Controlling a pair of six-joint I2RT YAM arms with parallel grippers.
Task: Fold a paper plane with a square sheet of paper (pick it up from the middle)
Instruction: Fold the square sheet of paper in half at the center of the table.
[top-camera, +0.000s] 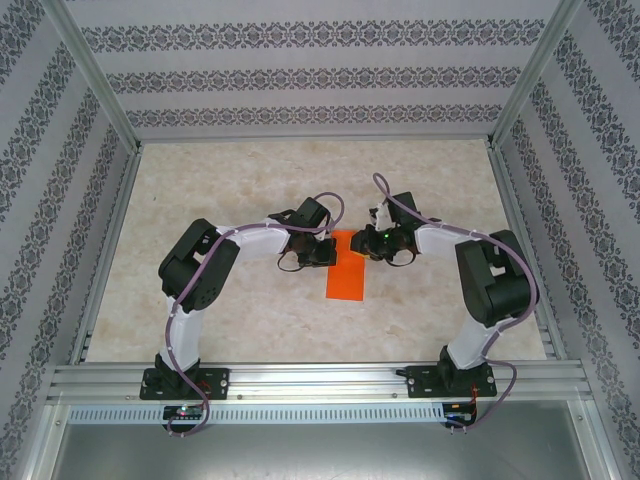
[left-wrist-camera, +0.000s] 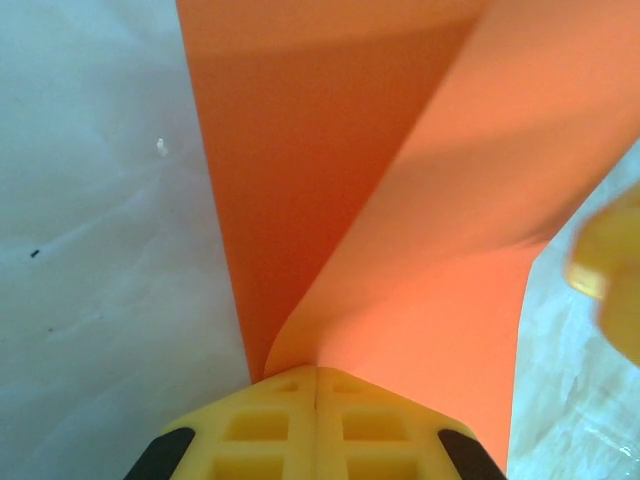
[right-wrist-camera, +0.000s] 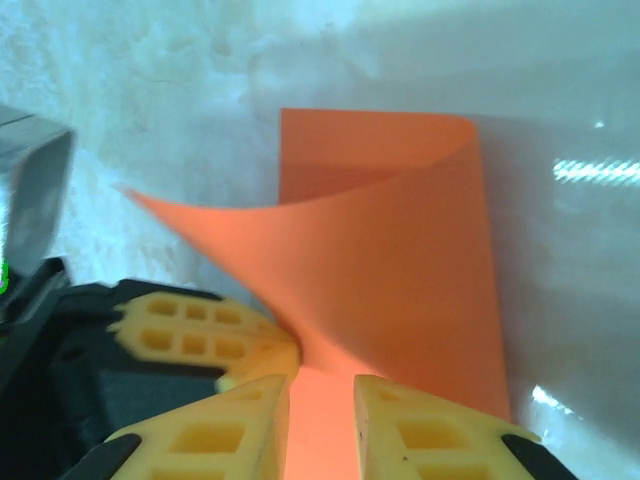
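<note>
The square sheet of paper (top-camera: 347, 275) is bright orange and lies mid-table, doubled over into a tall rectangle. Its top layer curls up loosely rather than lying flat (right-wrist-camera: 400, 280). My left gripper (left-wrist-camera: 316, 372) is shut on the raised paper edge (left-wrist-camera: 420, 200) and sits partway along the sheet's left edge. My right gripper (right-wrist-camera: 322, 390) is open at the sheet's far right corner (top-camera: 372, 243), with orange paper showing in the gap between its fingers. The left gripper's yellow fingers (right-wrist-camera: 200, 335) are right beside it. The paper plane is not finished yet.
The beige marbled tabletop (top-camera: 200, 200) is bordered by an aluminium frame (top-camera: 320, 375) at the near edge and by patterned walls at the sides and back. Both arms bend inward and meet over the table's middle.
</note>
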